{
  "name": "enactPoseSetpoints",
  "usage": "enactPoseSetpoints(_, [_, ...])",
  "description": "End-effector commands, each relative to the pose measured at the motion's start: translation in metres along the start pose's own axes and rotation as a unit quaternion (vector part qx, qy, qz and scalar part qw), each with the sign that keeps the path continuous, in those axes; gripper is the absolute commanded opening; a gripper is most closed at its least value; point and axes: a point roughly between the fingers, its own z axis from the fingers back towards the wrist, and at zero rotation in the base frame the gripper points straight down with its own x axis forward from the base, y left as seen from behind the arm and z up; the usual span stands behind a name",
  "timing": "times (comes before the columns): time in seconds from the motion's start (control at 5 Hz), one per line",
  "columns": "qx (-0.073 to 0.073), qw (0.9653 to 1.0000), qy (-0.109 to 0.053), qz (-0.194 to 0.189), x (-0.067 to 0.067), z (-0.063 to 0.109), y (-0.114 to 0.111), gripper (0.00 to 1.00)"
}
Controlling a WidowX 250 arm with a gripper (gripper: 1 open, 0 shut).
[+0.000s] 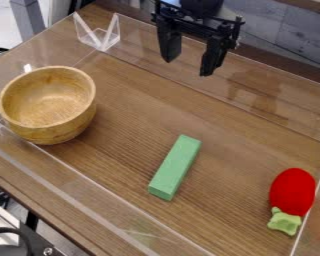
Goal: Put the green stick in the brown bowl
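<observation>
Camera view: wooden tabletop [116, 150]
Gripper: black, two-fingered [194, 54], spread wide, gripping nothing, above table
Stick: light-green rectangular bar [175, 167], flat on wood, apart from round light-brown wooden bowl [48, 104]

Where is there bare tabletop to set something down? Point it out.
Bare wood lies between the round brown wooden bowl and the flat light-green bar, and above the bar, below the black gripper. Crowded: lower right, by the red strawberry-like toy, and the left edge beside the bowl.
</observation>
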Motion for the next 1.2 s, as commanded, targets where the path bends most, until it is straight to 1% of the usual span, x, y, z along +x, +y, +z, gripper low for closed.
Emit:
enactPoseSetpoints(0.0, [0.005,0.9999,-0.006,0.007,0.001,-0.006,0.009,1.0])
enactPoseSetpoints(0.2, [0.014,0.9996,-0.021,0.016,0.002,-0.014,0.022,1.0])
enactPoseSetpoints(0.4, [0.019,0.9981,-0.054,0.022,0.0,-0.006,0.032,1.0])
enactPoseSetpoints(0.6, [0.016,0.9964,-0.081,0.02,-0.001,0.007,0.032,1.0])
enactPoseSetpoints(0.8, [0.017,0.9952,-0.097,0.003,0.002,0.004,0.027,1.0])
enactPoseSetpoints(1.0, [0.016,0.9945,-0.103,-0.001,0.004,-0.001,0.024,1.0])
